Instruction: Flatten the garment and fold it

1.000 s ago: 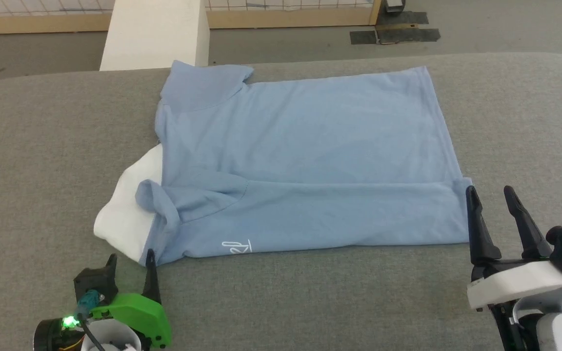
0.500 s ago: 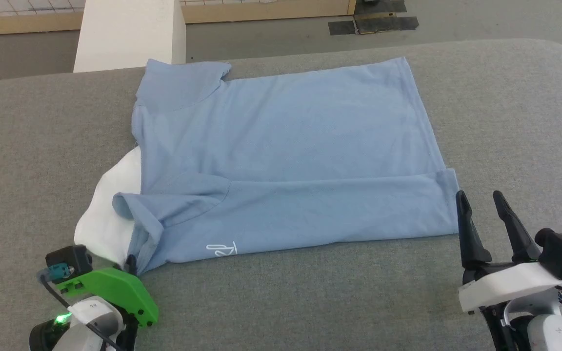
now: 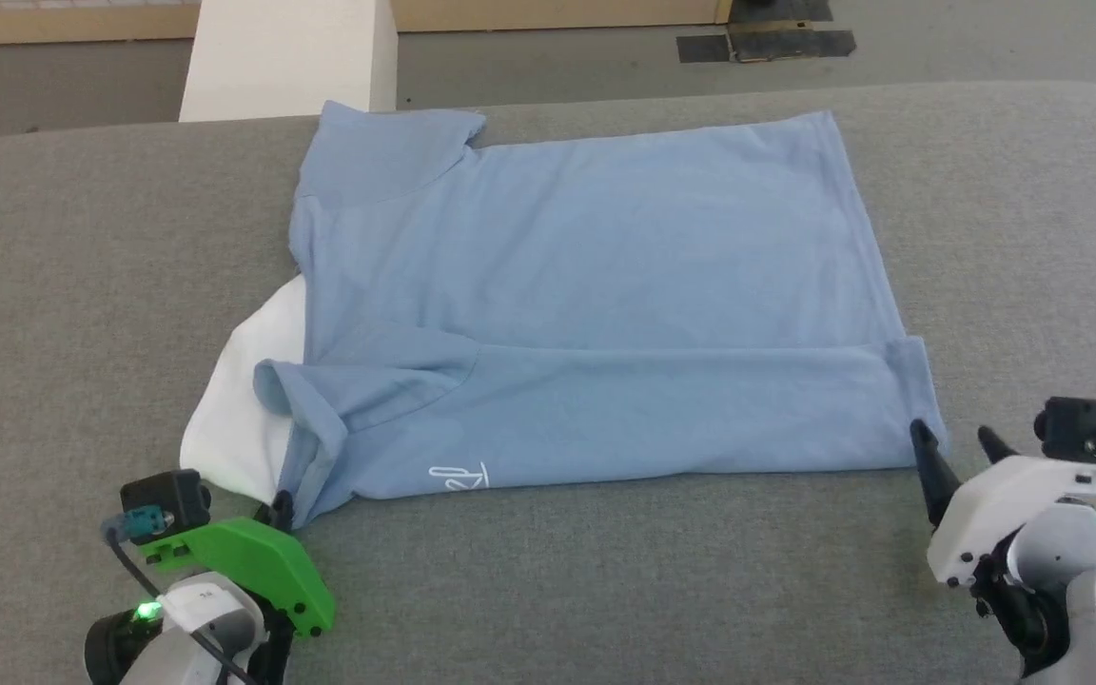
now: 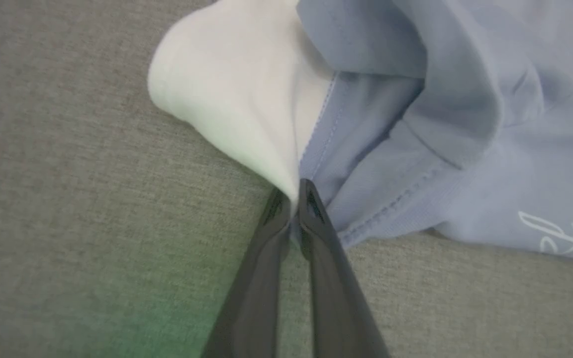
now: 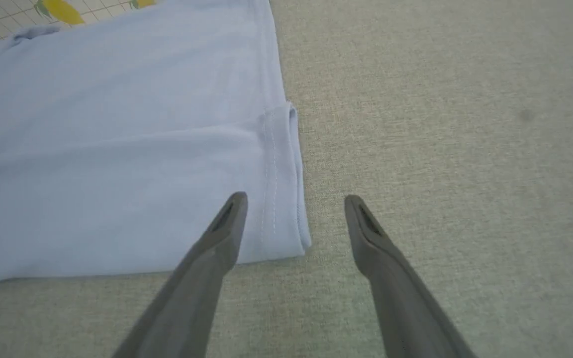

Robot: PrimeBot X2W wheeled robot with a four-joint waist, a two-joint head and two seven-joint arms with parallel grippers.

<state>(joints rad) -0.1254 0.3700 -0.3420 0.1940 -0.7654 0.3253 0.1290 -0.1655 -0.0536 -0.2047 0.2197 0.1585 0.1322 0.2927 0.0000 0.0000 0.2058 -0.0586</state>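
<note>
I see my left gripper [image 4: 294, 199], jaws clamped on a corner of the garment [image 3: 586, 285]; my right gripper [image 5: 294, 209], jaws apart, straddles another hem corner on the tabletop [image 3: 605, 590].

Grey table, plain room behind
You face a grey fabric-covered table [image 3: 605, 590]; beyond it lie grey floor [image 3: 53, 86], a white pillar [image 3: 286, 57], a wooden rail [image 3: 548, 11] and dark floor patches [image 3: 765, 44].
</note>
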